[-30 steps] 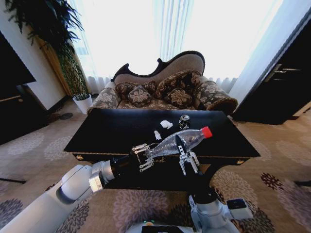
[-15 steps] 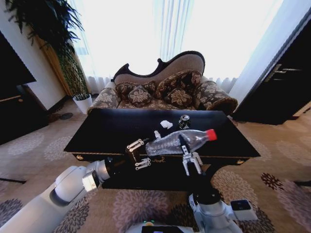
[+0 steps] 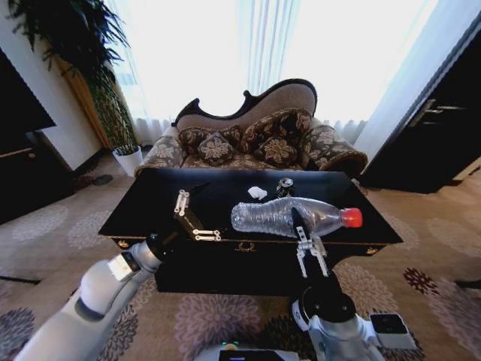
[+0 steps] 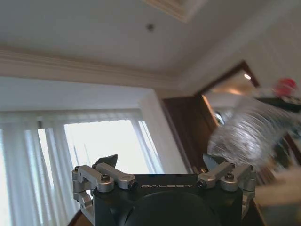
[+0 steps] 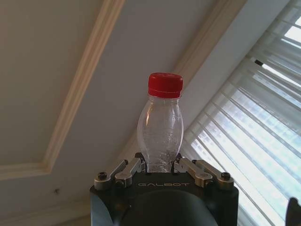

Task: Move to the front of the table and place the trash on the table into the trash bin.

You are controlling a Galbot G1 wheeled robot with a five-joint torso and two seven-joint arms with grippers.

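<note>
Right gripper clamps a clear plastic bottle above the black table – left gripper hangs wide apart beside it.

The right gripper (image 3: 301, 226) pinches a crinkled, transparent plastic bottle (image 3: 289, 216) around its ribbed body, holding it level over the near edge of the glossy black table (image 3: 143, 207), red screw cap (image 3: 351, 217) pointing to the robot's right. In the right wrist view the same bottle (image 5: 160, 132) sits between the metal-linked fingers (image 5: 190, 169). The left gripper (image 3: 189, 218) floats just left of the bottle's base, spread wide and holding nothing. Farther back on the tabletop lie a dark metallic can (image 3: 284, 186) and a crumpled white paper wad (image 3: 257, 192) – near each other, close to the patterned, curved-back sofa (image 3: 255, 135).
</note>
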